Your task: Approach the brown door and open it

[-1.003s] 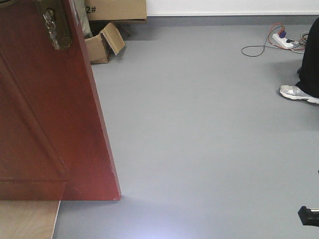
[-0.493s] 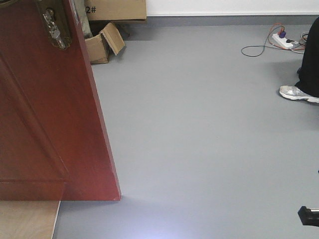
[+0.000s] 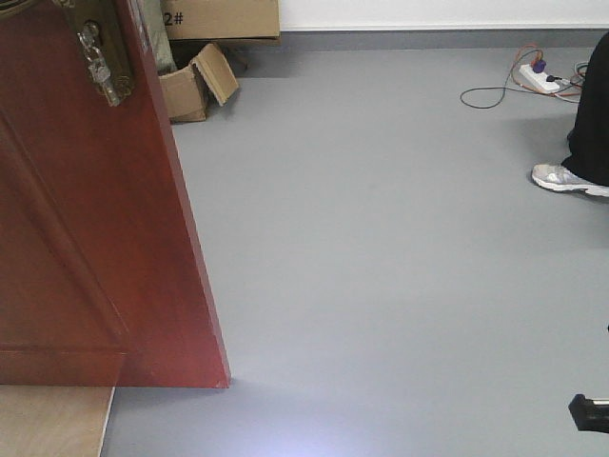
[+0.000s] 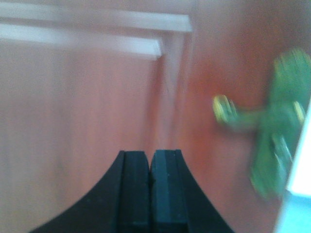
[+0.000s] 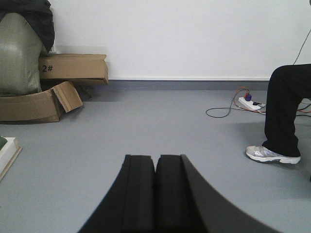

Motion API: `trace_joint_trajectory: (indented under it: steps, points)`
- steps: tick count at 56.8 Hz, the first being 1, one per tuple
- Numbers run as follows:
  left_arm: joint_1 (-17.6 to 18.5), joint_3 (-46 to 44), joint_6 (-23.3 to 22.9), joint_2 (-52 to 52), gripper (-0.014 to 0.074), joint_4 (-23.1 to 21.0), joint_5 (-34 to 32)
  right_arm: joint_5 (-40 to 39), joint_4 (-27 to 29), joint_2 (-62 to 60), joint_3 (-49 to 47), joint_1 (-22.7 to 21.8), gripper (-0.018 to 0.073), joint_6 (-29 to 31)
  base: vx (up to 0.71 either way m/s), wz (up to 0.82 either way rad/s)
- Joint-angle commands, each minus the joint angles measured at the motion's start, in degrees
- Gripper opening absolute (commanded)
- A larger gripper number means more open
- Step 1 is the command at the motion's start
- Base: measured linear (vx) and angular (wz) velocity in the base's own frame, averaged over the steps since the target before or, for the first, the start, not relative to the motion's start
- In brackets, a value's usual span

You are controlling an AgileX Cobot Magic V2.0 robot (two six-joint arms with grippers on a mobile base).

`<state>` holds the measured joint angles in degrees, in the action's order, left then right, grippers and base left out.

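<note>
The brown door (image 3: 86, 228) fills the left of the front view, already swung open, its free edge slanting down to the grey floor (image 3: 381, 267). Its brass lock plate (image 3: 100, 57) has slid a little left and tilted since a second ago — so the door is swinging further, and the opening looks nearly done. Right of that edge the floor lies bare up to a cardboard box (image 3: 195, 81), a power strip (image 3: 542, 76) and a shoe (image 3: 566, 178). The left gripper (image 4: 150, 165) is clenched, empty, close to the panel; the right gripper (image 5: 155, 170) is clenched too — idle.

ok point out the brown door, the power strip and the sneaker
brown door (image 3: 86, 238), front view, lower panel face
power strip (image 3: 539, 78), front view, white body
sneaker (image 3: 563, 178), front view, its upper
</note>
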<state>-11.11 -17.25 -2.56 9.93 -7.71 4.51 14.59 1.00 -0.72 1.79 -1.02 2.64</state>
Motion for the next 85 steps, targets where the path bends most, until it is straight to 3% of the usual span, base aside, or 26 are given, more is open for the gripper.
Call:
trace_joint_trajectory:
  steps: [1,18,32,46,85]
  points:
    - [2.8,2.3,-0.1,-4.1,-0.0006,0.2,-4.5,-4.4,-0.3,-0.6,0.3,0.1,0.0000,0.3,0.00,0.00]
    - [7.1,12.3,-0.1,-11.0,-0.0006,2.6,-4.5,-4.4,-0.3,-0.6,0.3,0.1,0.0000,0.3,0.00,0.00]
    - [7.3,15.4,-0.1,-11.0,-0.0006,2.6,-4.5,-4.4,-0.3,-0.6,0.3,0.1,0.0000,0.3,0.00,0.00]
    - [11.0,17.8,-0.1,-11.0,-0.0006,4.1,-4.1,-4.4,-0.3,-0.6,0.3,0.1,0.0000,0.3,0.00,0.00]
    - [10.4,17.9,-0.1,-11.0,-0.0006,4.1,-4.0,-4.4,-0.3,-0.6,0.3,0.1,0.0000,0.3,0.00,0.00]
